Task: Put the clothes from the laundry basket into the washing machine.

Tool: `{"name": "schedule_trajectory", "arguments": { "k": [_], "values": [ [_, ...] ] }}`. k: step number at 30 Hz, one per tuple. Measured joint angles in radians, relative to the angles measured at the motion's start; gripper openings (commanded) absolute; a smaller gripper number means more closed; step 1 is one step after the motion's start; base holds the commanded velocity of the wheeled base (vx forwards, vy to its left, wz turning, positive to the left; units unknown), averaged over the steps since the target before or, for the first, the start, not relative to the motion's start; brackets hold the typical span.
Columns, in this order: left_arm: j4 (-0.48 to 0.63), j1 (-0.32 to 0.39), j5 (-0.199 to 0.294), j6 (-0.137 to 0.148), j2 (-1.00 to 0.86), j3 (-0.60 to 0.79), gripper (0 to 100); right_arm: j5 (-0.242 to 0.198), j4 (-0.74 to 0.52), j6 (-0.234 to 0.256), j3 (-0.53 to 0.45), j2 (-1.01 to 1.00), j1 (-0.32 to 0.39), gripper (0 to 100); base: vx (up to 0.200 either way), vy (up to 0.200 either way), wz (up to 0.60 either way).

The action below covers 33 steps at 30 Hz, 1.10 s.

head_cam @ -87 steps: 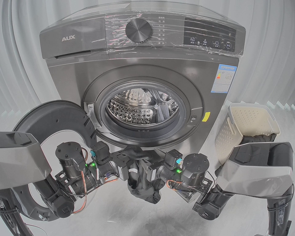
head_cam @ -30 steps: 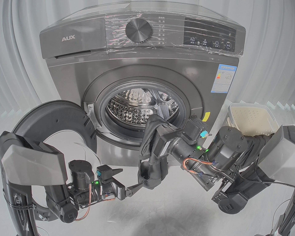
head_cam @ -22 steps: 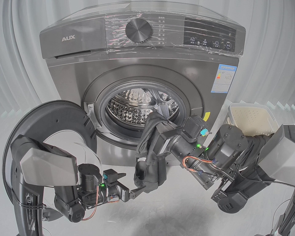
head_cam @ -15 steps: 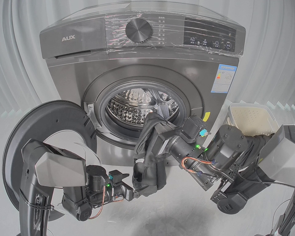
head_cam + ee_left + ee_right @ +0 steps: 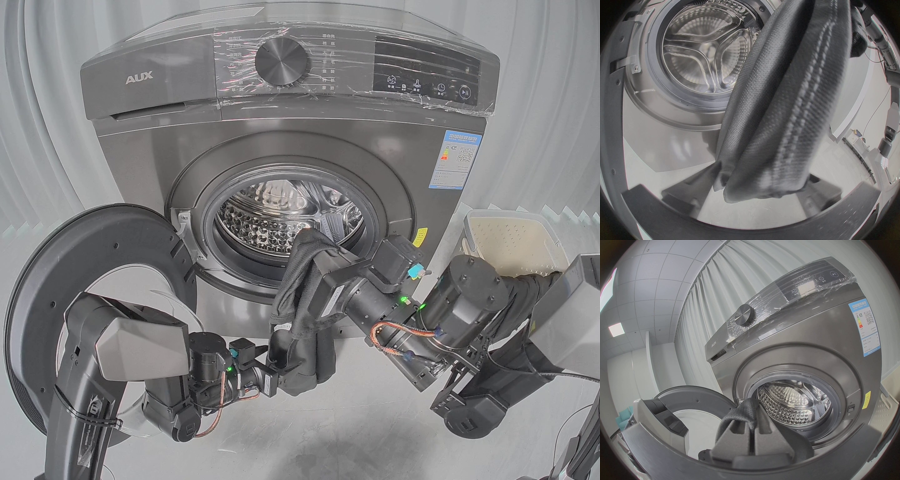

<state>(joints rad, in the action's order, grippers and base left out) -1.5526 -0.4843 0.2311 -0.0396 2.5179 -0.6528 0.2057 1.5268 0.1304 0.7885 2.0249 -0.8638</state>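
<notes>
Garment is pinched by right tool before the drum; hanging tail is straddled by released left tool, presumably for lifting.

Right arm stretches up and forward, the right gripper pinched tight on the top of a dark cloth. Left arm is folded low, wrist level, the left gripper below and left of the right one, fingers spread either side of the cloth's hanging end

One washing machine, one door, one laundry basket, one hanging dark garment.
</notes>
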Motion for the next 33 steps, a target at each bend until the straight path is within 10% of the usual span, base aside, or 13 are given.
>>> {"name": "schedule_trajectory", "arguments": {
  "k": [21,33],
  "values": [
    [0.000,-0.014,-0.002,-0.001,-0.232,0.122,0,-0.001,0.012,0.009,-0.190,-0.051,0.089,0,0.000,0.000,0.00],
    [0.001,0.023,0.026,-0.017,-0.606,0.319,0,-0.018,0.014,0.100,-0.408,-0.086,0.180,0,0.000,0.000,0.00]
  ]
}}
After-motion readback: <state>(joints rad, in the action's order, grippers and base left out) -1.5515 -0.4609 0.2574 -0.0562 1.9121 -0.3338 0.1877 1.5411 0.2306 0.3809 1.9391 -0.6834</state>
